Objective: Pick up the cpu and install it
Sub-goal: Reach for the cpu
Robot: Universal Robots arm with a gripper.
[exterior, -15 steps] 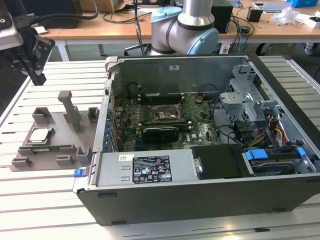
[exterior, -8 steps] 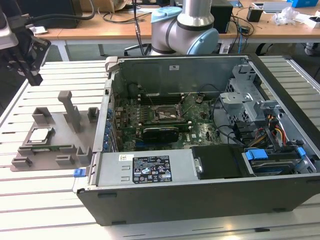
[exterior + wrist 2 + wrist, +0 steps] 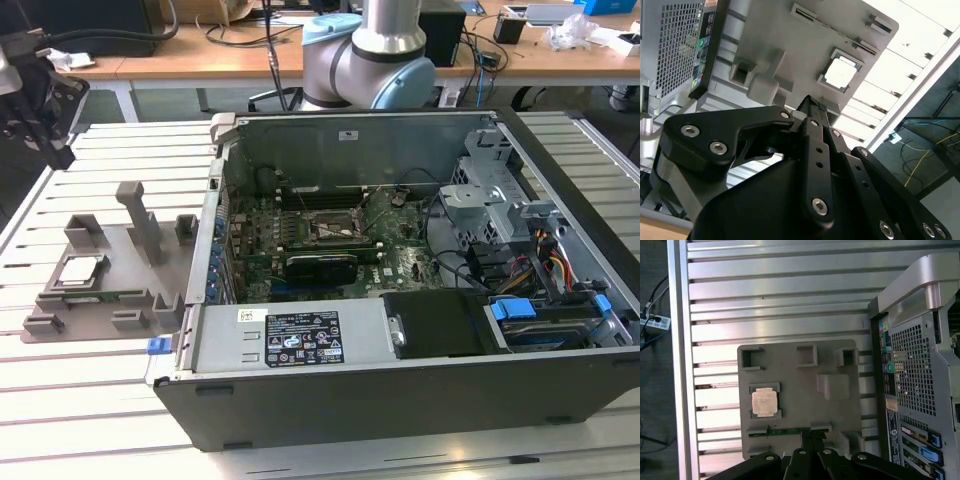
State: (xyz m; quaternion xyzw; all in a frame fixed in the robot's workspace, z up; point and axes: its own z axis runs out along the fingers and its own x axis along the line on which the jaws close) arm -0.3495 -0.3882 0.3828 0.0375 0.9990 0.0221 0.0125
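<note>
My gripper [image 3: 807,436], fingers closed together on nothing, hangs over the grey tray [image 3: 790,390], whose recess keeps the cpu [image 3: 764,403] flat and square just beyond my fingertips, untouched, beside the opened computer case [image 3: 300,400].

A black metal gripper [image 3: 812,106] with silver bolt heads along its linkage bars fills the foreground, its fingertips drawn together with nothing between them. Beyond its tip lies a grey plastic fixture tray [image 3: 790,45] with upright blocks and slots. A small square cpu [image 3: 841,71] with a shiny silver top sits flat in a square recess of that tray, apart from the gripper. The tray rests on a pale slatted metal table [image 3: 900,65]. Just beside the tray stands a grey computer case [image 3: 675,45] with a perforated panel. Past the table's edge is a dark floor [image 3: 940,100].
</note>
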